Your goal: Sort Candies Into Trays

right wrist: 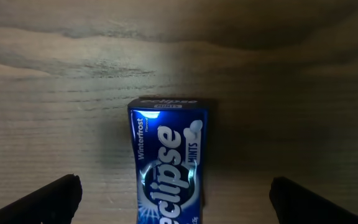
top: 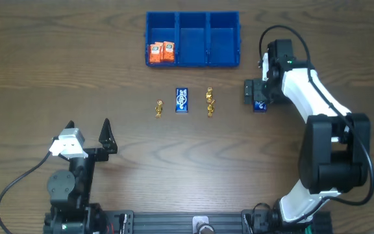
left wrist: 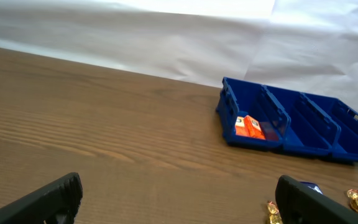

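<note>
Top view, read left to right. The left gripper (top: 88,125) sits close to its own base with its fingers spread wide and nothing between them. Well ahead of it on the wooden table (top: 57,71) are a single gold foil-wrapped candy (top: 160,108), a second blue mint pack (top: 182,100) and a pair of gold foil candies (top: 210,102). Beyond those is the blue plastic three-compartment tray (top: 192,13), with orange-wrapped candies (top: 162,52) in the compartment nearest the left gripper's side.

The right gripper (top: 260,97) hangs directly over a blue glossy rectangular mint pack (right wrist: 169,162). Its fingers are wide apart and straddle the pack without touching it, so it holds nothing.

The pack lies flat on the table, centred between the fingers, with clear gaps on both sides. Finger height above the wood is hard to judge because of the shadow under the wrist.

Handling, as a judgement: the pack is a light, stiff little box, and its slick film may let it slip. Take hold across the narrow width, on the two long edges at about mid-length, and close squarely so it does not twist.
</note>
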